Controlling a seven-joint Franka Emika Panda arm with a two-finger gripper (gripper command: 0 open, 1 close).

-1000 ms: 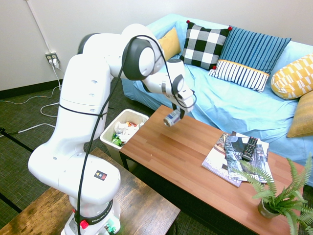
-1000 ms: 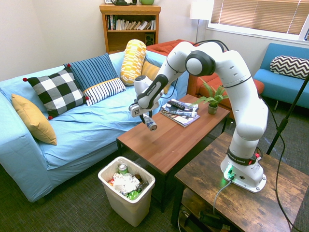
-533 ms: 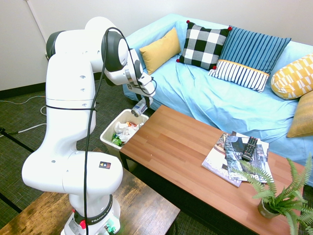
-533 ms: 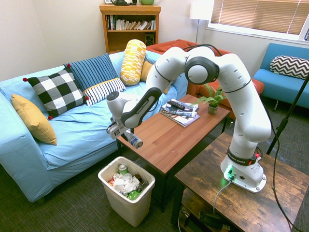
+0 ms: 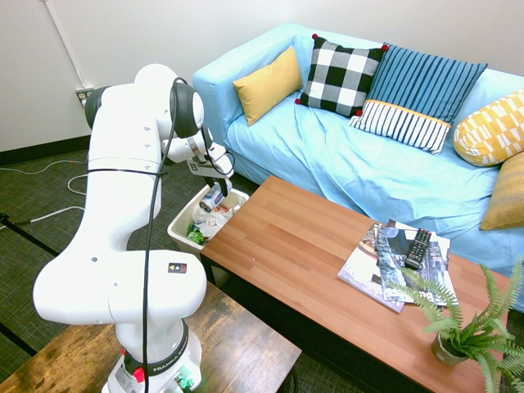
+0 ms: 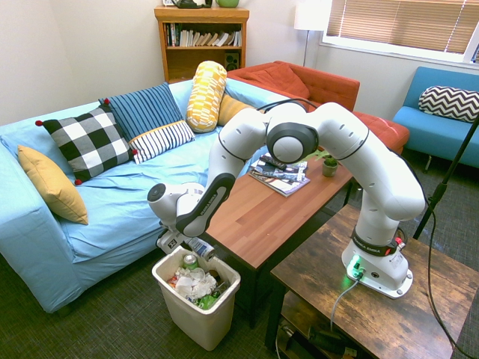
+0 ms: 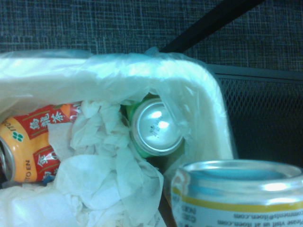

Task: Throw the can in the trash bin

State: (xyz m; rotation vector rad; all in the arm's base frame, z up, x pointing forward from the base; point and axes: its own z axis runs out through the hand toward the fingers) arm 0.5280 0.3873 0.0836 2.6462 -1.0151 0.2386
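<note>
Claw: the claw [image 6: 196, 247] is clenched on the can [image 6: 200, 248], pointing steeply down right over the trash bin [image 6: 196, 320].
Can, place: hanging in the claw's grip just above the bin's open mouth, not touching the rubbish beneath it; in the first exterior view the can [image 5: 213, 197] sits over the bin's [image 5: 182, 219] far end, clear of the counter [image 5: 303, 270] beside the claw.
Can, handling: I'd call this light and probably empty; thin metal walls, stiff enough for a side grip but easy to dent under a hard squeeze. The smooth printed skin looks slick, so the hold belongs across the mid-body, as the exterior views suggest it is, not on the rim.
Can, looks: small cylinder, white body with blue markings in the exterior views; up close in the wrist view the can [image 7: 239, 194] shows a bright silver rim, a yellow band and fine print running upside down.
Below the claw: crumpled white tissue [image 7: 104, 175], a green can [image 7: 154, 127] end-up, an orange-and-red can [image 7: 28, 151] on its side, all in the white liner [image 7: 94, 71].
Drop, judgement: short fall onto soft paper, little to go wrong; a bounce off the green can is possible but should stay inside the walls.
</note>
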